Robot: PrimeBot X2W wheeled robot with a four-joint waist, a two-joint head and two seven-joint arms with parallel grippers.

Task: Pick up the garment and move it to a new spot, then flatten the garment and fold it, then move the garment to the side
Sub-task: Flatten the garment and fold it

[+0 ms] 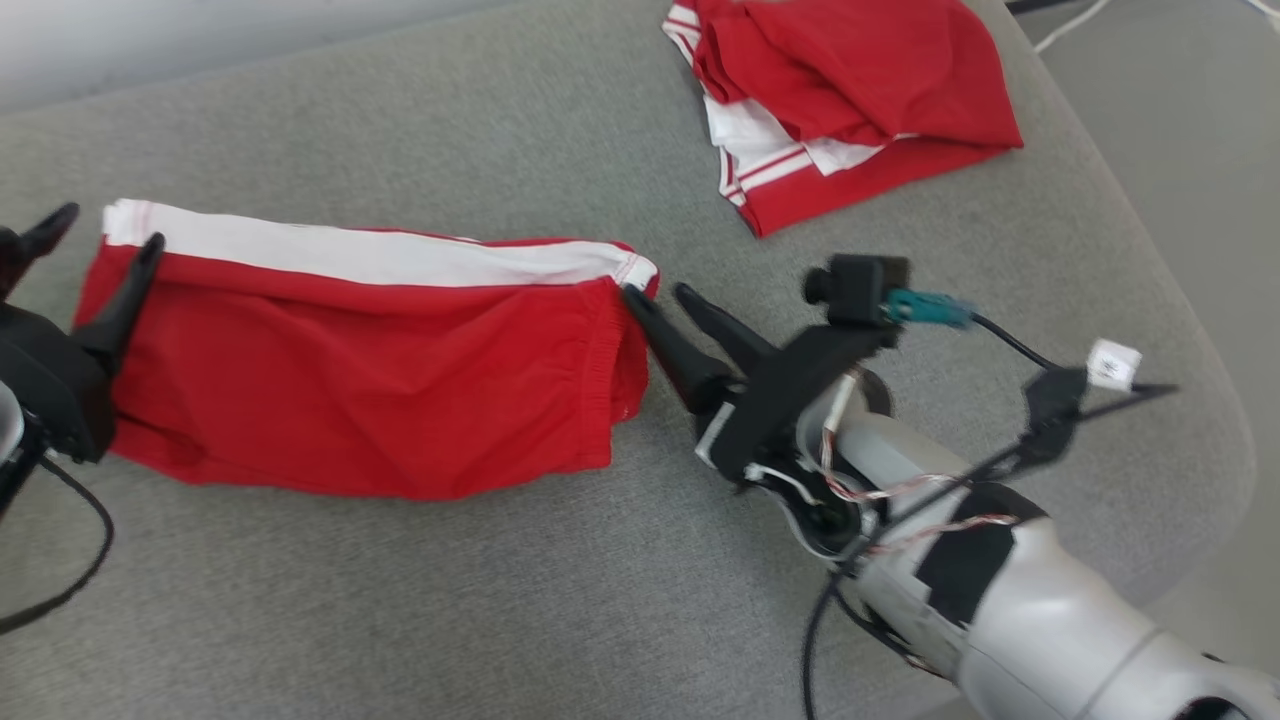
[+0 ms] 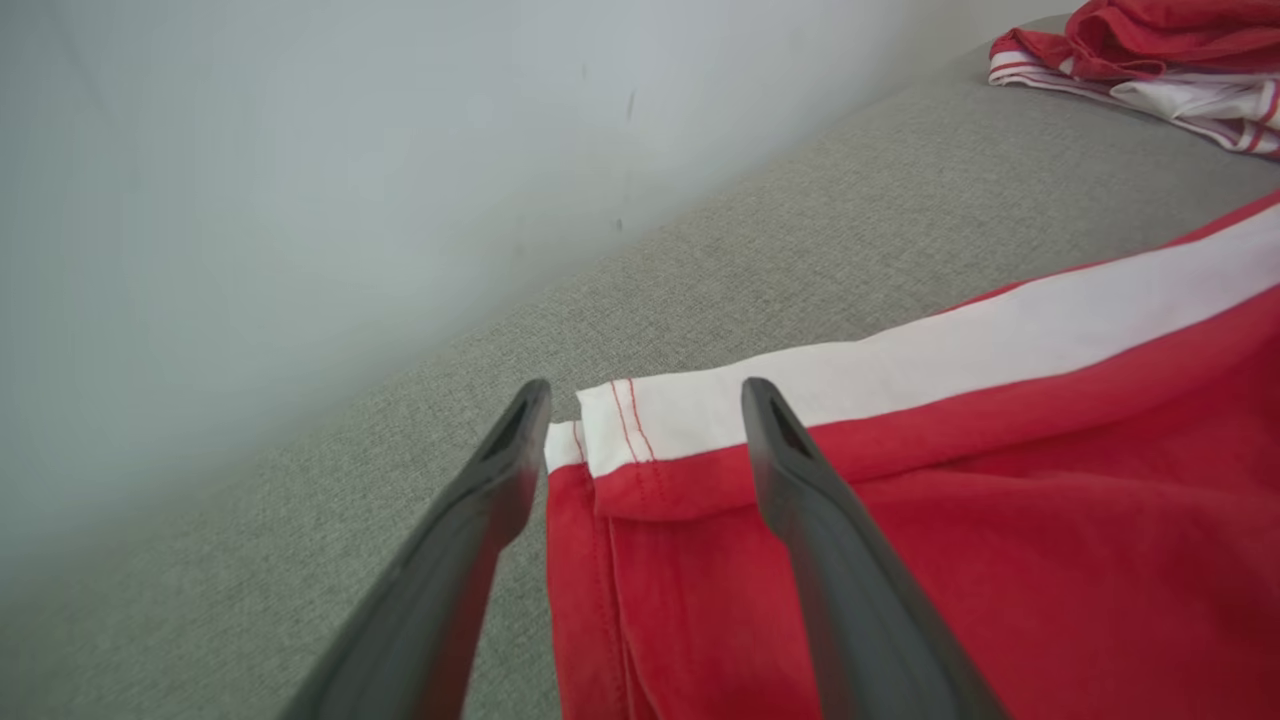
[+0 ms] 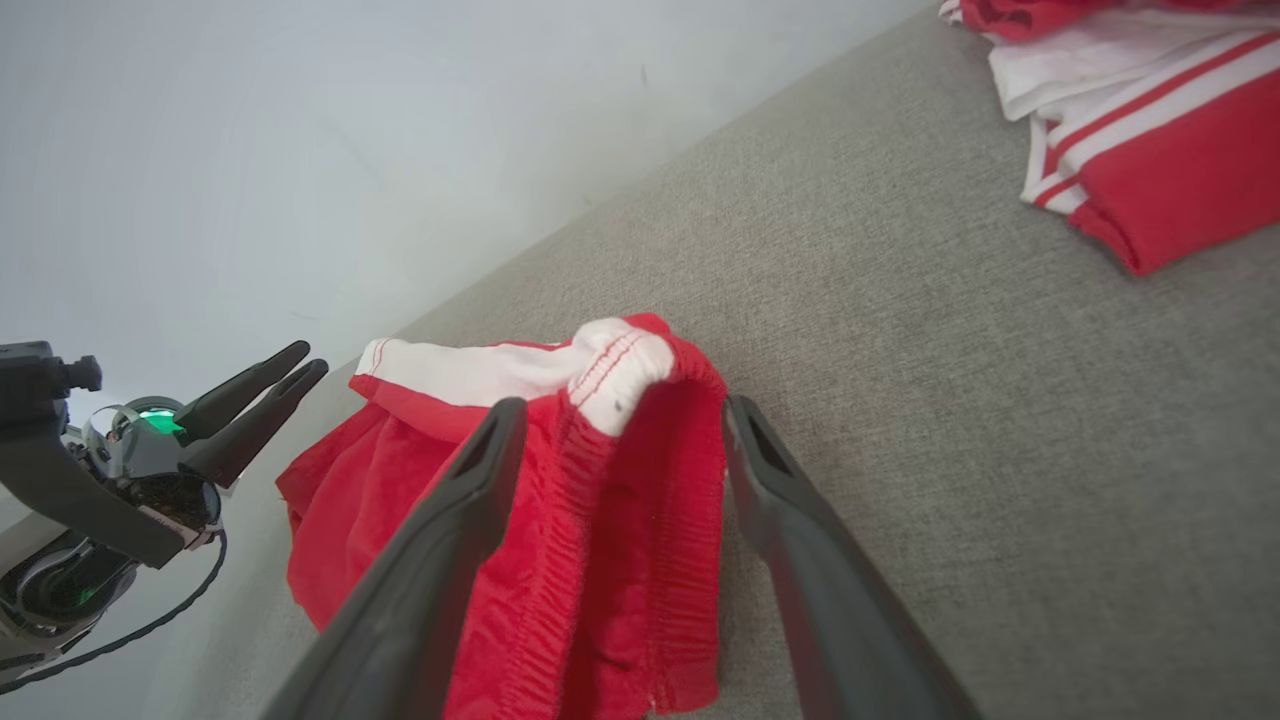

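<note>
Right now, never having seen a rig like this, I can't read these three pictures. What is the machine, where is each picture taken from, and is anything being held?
This is a two-armed robot. The head view looks down from its head. The other two views come from cameras on its wrists, each looking along that arm's two dark fingers. On the grey padded surface lies a red garment with a white stripe, spread lengthwise. The left gripper is at one end and the right gripper at the elastic end. Both have their jaws apart, so nothing is held. Farther back lies a folded red garment with striped trim.
</note>
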